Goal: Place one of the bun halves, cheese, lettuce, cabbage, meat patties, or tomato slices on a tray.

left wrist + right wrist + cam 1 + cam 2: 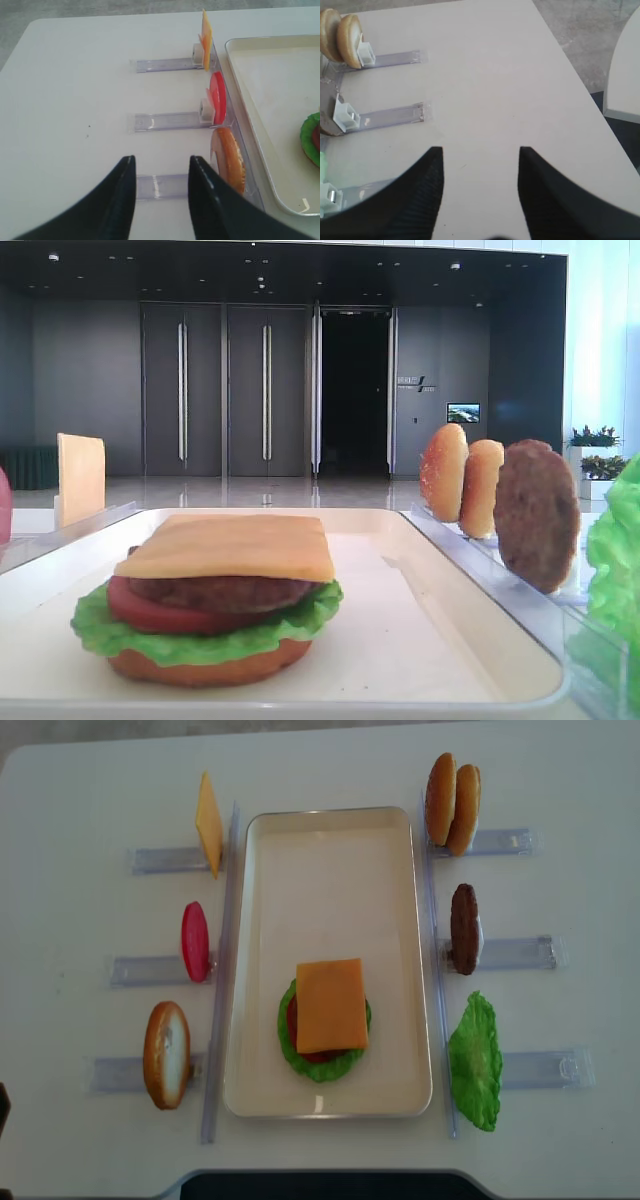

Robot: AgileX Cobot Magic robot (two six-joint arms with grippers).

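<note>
One bun half (231,159) stands on its edge just left of the tray (260,120), right beside the left gripper (161,172), whose jaws are apart and hold nothing.

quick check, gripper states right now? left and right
Left gripper: open, holding nothing, above the table beside the bun rack.
Right gripper: open, holding nothing, over bare table.

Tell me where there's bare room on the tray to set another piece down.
The tray's far half is bare, from the cheese-topped stack up to the rim between the standing cheese slice and the two bun halves. A thin strip also lies bare between the stack and the near rim. It is crowded along both long sides, where the clear holder racks press close.
</note>
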